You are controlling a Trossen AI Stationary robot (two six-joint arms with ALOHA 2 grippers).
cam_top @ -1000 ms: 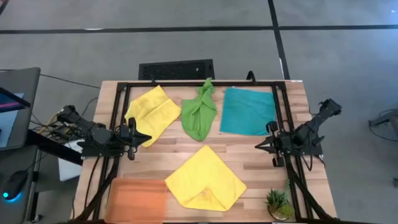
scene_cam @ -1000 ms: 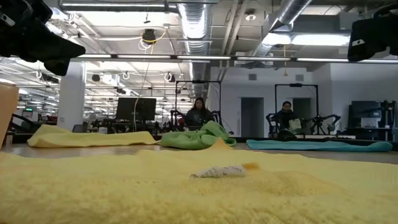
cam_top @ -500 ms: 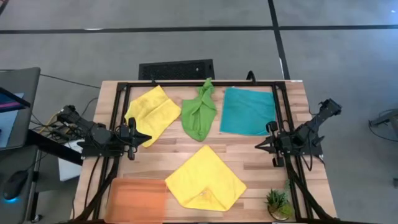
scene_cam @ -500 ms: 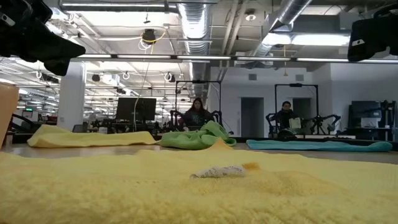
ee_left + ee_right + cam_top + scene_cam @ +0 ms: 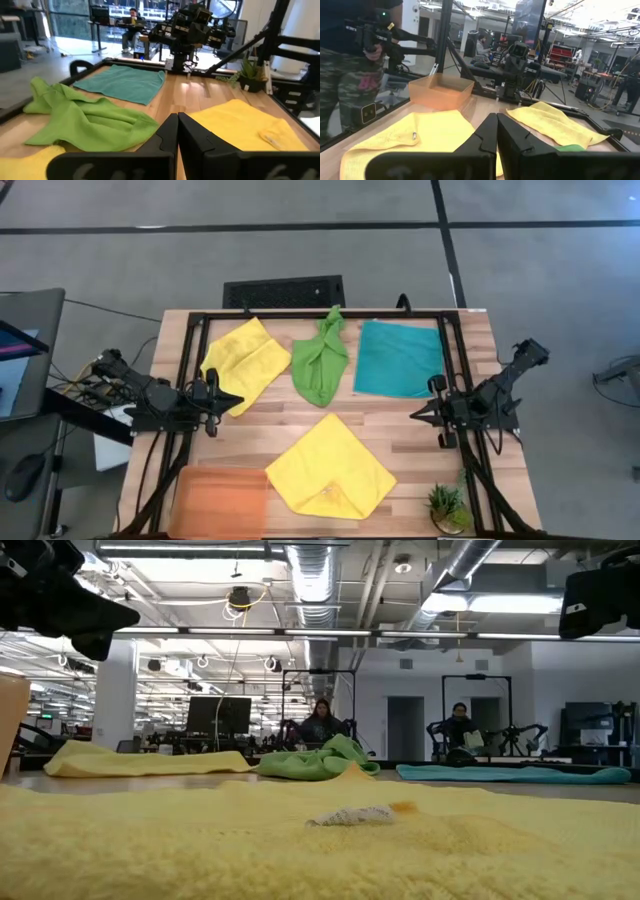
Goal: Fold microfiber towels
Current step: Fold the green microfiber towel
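Note:
Four microfiber towels lie on the wooden table. A yellow towel lies flat at the far left, a lime green towel lies bunched at the far middle, and a teal towel lies flat at the far right. A second yellow towel lies spread near the front. My left gripper hovers shut at the table's left edge, beside the far-left yellow towel. My right gripper hovers shut at the right edge. Both point level toward the table's middle and hold nothing.
An orange tray sits at the near left corner. A small potted plant stands at the near right corner. A black frame runs round the table. People sit at desks in the room beyond.

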